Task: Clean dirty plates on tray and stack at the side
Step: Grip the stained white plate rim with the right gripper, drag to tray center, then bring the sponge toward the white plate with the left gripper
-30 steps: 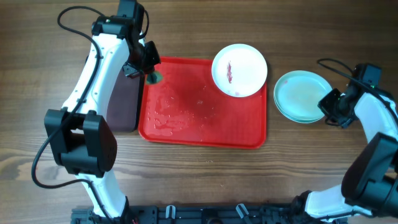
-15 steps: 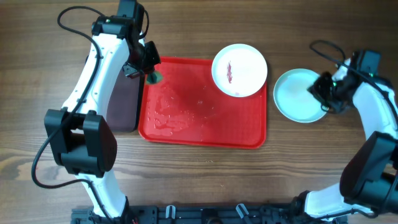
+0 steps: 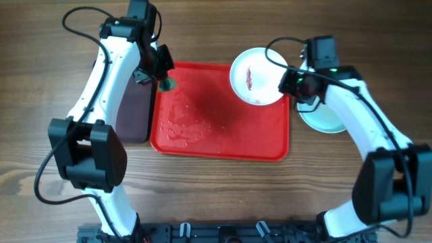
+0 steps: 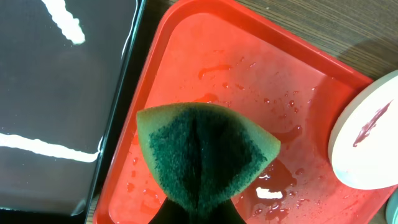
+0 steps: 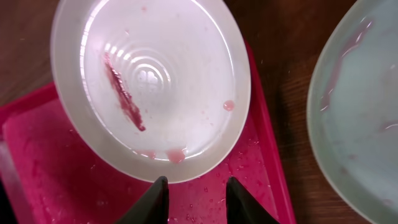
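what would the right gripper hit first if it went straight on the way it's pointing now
Probably the near rim of the round white plate with the red smear, which lies just ahead of the open right gripper; depth is unclear.

A wood-grain surface (image 3: 223, 196) carries a small black tray (image 3: 138, 111), lying lengthwise at 9 o'clock in the overhead view. Its glossy floor reflects white streaks of light. At 10 o'clock, just beside the black tray's far corner, a sponge (image 3: 167, 84) is pinched into a fold, its dark green scouring face outward with a yellow-green rim.
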`<state>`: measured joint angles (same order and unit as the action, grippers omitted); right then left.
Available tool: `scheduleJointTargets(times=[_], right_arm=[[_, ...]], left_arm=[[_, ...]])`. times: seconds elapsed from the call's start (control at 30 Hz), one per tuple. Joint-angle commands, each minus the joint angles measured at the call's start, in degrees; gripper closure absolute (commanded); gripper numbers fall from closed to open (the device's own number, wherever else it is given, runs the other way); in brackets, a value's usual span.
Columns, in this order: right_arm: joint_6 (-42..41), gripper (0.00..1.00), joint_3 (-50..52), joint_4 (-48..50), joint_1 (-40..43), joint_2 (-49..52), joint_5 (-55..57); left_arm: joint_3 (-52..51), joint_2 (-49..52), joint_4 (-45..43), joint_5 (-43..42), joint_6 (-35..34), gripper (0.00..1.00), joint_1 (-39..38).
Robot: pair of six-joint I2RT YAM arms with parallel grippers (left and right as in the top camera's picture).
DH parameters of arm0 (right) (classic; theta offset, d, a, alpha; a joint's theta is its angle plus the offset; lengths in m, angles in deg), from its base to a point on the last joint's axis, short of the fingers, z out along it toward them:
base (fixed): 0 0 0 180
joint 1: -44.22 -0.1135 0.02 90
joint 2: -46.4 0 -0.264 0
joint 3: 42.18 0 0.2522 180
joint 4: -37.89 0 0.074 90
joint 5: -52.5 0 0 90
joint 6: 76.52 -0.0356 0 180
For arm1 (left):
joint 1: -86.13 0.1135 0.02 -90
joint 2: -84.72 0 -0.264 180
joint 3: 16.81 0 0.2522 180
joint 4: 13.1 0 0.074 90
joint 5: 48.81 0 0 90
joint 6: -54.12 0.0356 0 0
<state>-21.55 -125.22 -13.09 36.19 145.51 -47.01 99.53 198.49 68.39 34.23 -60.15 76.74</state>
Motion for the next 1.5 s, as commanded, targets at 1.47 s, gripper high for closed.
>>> scheduleJointTargets(times=[1.47], right_arm=[[9.6,0.69,-1.2,0.3,-14.9,11.1,-6.9]], left_arm=[[-0.3,-0.5,0.3,-0.5,0.1,0.96,-0.3]])
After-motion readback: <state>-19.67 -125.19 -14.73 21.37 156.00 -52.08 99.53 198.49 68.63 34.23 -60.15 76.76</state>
